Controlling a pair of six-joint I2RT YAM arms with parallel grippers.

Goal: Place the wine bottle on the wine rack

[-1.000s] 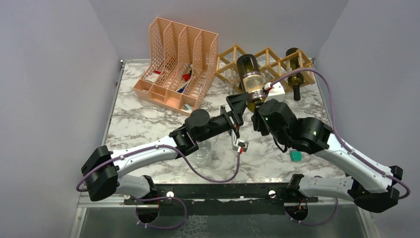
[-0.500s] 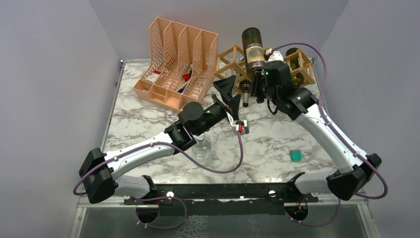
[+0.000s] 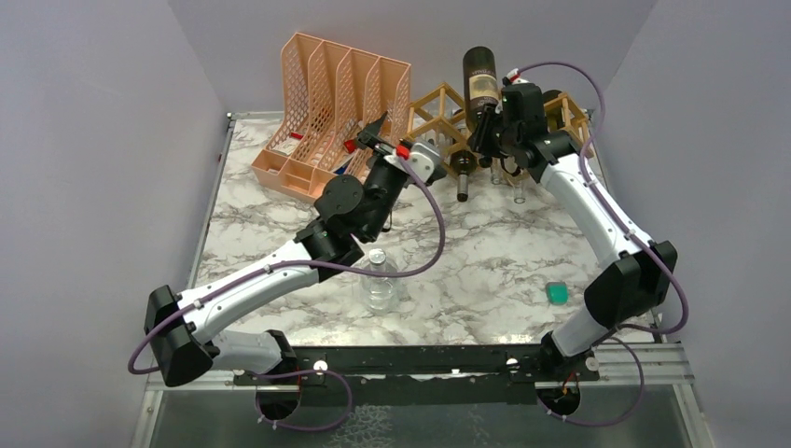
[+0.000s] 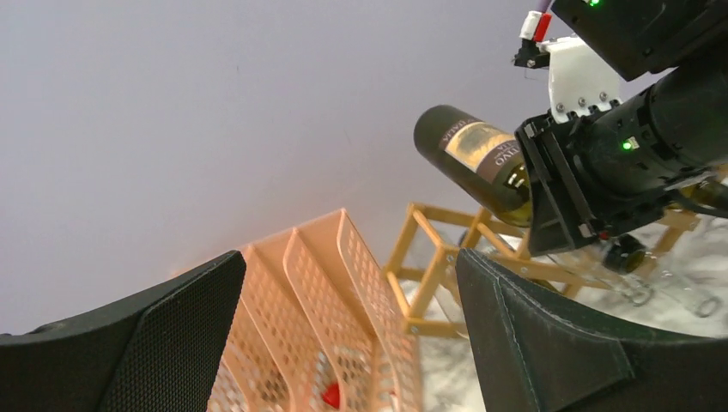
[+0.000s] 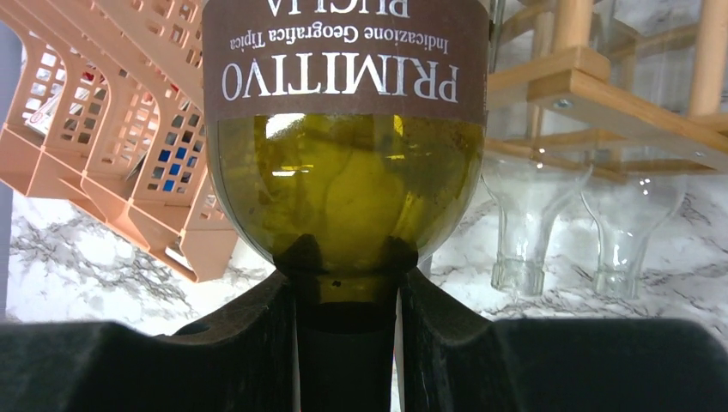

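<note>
top external: my right pincer (image 3: 492, 133), clamped on the wine bottle (image 3: 481, 79), has carried it above the wine rack (image 3: 437, 110); lowering's next.

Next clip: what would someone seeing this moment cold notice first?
First, the dark wine bottle, held aloft and tilted base-up over the wooden wine rack at the table's far edge, with the right gripper clamped on its neck. Next, the left gripper, open and holding nothing, poised in front of the peach file organiser.
</note>
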